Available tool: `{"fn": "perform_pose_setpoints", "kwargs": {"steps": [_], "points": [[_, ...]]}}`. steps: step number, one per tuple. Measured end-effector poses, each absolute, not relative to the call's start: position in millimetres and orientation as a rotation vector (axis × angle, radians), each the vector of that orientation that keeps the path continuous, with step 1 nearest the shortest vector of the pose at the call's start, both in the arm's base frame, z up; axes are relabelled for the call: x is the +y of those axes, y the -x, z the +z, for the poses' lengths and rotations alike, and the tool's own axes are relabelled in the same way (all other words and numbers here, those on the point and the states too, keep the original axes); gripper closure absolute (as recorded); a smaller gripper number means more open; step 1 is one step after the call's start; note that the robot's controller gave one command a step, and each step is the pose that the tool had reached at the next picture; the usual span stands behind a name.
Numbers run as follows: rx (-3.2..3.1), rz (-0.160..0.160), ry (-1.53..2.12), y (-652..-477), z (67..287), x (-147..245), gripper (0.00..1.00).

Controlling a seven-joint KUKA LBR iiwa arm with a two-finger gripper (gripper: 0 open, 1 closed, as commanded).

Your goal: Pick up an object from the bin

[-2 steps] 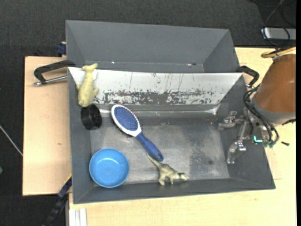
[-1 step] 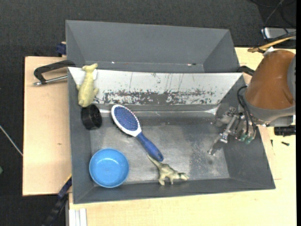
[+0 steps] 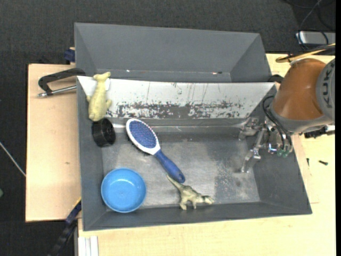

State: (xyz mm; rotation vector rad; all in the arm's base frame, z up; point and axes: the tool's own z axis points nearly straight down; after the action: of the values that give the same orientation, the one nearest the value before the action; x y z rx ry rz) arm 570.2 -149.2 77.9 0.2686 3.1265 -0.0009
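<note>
The grey metal bin [image 3: 224, 177] carries everything. Nearest my gripper [image 3: 249, 161], a small tan toy dinosaur [image 3: 192, 198] lies on the bin floor by the front wall. Beyond it lies a blue-handled brush [image 3: 152, 145], then a blue bowl [image 3: 123, 190]. Farthest from my gripper are a black cup [image 3: 103, 133] and a pale yellow toy animal [image 3: 99, 96], which leans in the corner.

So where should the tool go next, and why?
Probably a short shift left and down in the view, toward the small tan dinosaur figure. The tool hangs over bare floor at the right side of the bin, with nothing under it. The dinosaur and the blue-handled brush look like the nearest things to it.
</note>
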Motion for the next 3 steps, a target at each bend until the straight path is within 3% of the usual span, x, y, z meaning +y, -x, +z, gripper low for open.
{"fn": "perform_pose_setpoints", "kwargs": {"steps": [1, 2, 3], "points": [[3.125, 0.007, -0.241, -586.3, 83, -79, 0.0], [3.115, 0.007, -0.394, -572.3, 101, -27, 0.0], [3.072, 0.009, -0.622, -598.8, 115, 37, 0.0]]}}
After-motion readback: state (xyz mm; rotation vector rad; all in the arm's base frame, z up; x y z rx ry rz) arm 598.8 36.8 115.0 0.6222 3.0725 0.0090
